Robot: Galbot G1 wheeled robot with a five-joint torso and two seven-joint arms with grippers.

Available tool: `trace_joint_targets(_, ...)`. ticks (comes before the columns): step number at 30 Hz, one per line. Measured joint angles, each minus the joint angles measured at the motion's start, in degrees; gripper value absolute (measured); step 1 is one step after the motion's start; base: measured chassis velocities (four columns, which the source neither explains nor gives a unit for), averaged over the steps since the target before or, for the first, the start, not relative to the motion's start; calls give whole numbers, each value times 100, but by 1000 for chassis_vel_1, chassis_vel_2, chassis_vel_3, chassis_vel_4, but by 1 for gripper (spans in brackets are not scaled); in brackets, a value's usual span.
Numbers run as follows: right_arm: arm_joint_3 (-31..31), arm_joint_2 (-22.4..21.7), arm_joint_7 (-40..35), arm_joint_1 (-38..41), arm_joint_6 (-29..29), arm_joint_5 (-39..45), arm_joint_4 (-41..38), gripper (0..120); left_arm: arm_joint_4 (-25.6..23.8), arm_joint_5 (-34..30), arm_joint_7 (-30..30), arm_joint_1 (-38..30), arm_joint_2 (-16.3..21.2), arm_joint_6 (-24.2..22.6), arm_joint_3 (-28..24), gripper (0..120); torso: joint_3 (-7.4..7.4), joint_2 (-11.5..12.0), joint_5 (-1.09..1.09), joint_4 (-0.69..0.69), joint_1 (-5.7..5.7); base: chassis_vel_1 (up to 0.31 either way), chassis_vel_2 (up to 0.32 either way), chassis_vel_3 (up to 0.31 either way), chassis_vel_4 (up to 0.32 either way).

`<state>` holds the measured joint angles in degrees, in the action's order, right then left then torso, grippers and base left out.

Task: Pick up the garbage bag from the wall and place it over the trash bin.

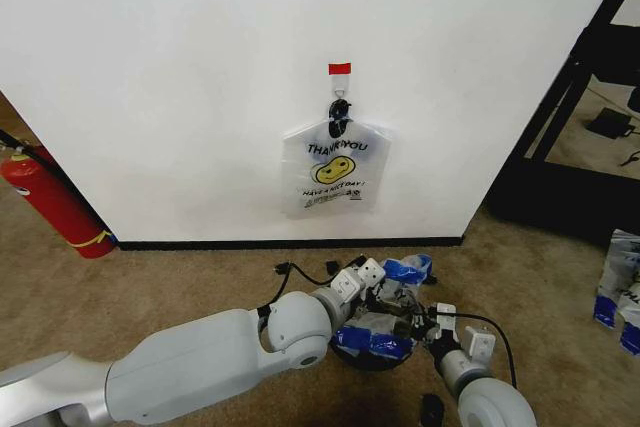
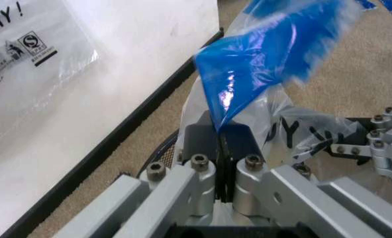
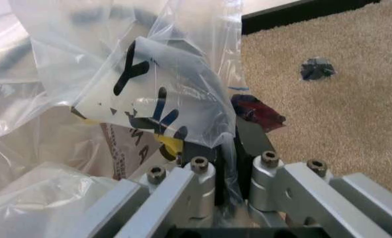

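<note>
Both arms work low over the small round black mesh trash bin [image 1: 372, 355] on the tan carpet [image 1: 200, 277], just in front of the large white wall [image 1: 150, 77]. The left gripper [image 2: 223, 144] has its pads pressed together on a blue-patched edge of the garbage bag [image 1: 385, 322], a thin translucent white plastic sheet with dark lettering. The right gripper [image 3: 232, 148] likewise pinches a fold of that film on the opposite side. The bag sits bunched on and above the bin's rim, seemingly not yet spread around it. A matching smiley bag [image 1: 334, 166] hangs on the black hook [image 1: 339, 112] below the red tape strip [image 1: 340, 68]; leave it. To finish this step well, you should draw the two held edges apart, keep the film taut, and lower each edge outside the rim before releasing, since slack plastic will likely slide back inside.
</note>
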<state>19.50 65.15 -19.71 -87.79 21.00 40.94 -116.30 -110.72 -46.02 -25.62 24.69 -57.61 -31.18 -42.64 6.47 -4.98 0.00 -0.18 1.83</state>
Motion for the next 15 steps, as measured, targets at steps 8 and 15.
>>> trace_joint_targets(8, -29, 11, 65, -83, -23, -82, -26, 1, 442, -581, -252, -275, -294, -168, 121, 0, 0, 0, 0, -1, 0, 0, 0, 0, 0)
trace_joint_targets(15, -23, -22, 151, -128, -68, -140, -41, 1, 919, -790, -357, -542, -510, -339, 103, 0, 0, 0, 1, -1, 0, 0, 0, 0, 0)
